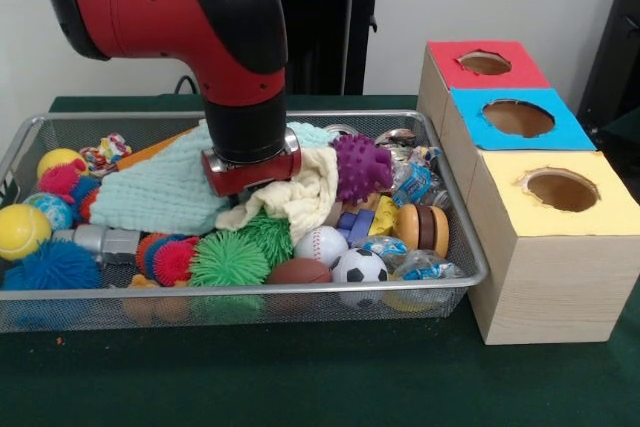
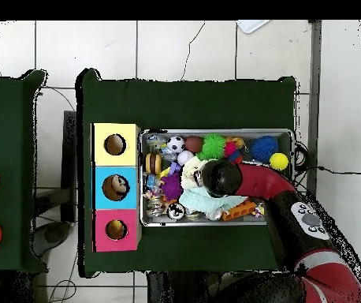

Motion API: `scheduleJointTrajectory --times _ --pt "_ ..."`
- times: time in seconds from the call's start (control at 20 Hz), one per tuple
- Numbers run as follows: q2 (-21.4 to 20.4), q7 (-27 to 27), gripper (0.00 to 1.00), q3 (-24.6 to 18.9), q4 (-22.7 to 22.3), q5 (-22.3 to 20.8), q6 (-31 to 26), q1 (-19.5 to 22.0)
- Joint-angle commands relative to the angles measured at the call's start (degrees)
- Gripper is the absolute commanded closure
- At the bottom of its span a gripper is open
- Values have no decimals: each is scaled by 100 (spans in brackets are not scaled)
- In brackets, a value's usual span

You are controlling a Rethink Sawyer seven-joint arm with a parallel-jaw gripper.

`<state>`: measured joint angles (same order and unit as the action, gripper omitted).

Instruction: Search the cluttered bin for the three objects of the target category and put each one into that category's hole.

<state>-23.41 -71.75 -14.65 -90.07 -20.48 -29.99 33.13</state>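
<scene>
The wire mesh bin (image 1: 300, 290) lies on the green table, full of toys; it also shows in the overhead view (image 2: 215, 131). My arm reaches down into the middle of the bin. Its red wrist collar (image 1: 252, 172) presses into a pale yellow cloth (image 1: 295, 202) beside a mint green knitted cloth (image 1: 150, 192). The gripper below the collar is buried in the cloths and hidden. No orange-tan lumpy object shows clearly; any are hidden under the clutter. The red-topped hole (image 1: 484, 63) is the far one on the wooden box, right of the bin, and shows in the overhead view (image 2: 116, 230).
A blue-topped hole (image 1: 518, 118) and a yellow-topped hole (image 1: 562, 190) lie nearer on the same box. Around the wrist are a purple spiky ball (image 1: 362, 167), a green spiky ball (image 1: 230, 260), a baseball (image 1: 321, 244), a brown football (image 1: 298, 272) and a toy burger (image 1: 425, 229).
</scene>
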Motion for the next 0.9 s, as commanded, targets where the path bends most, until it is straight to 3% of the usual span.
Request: scheduleJointTrajectory --times 0.05,0.45,0.9 --pt "357 -1621 0 -242 -1061 628 276 -290" --pt "283 -1315 0 103 -839 688 126 -435" --pt "167 -797 0 567 -341 601 -672 -509"
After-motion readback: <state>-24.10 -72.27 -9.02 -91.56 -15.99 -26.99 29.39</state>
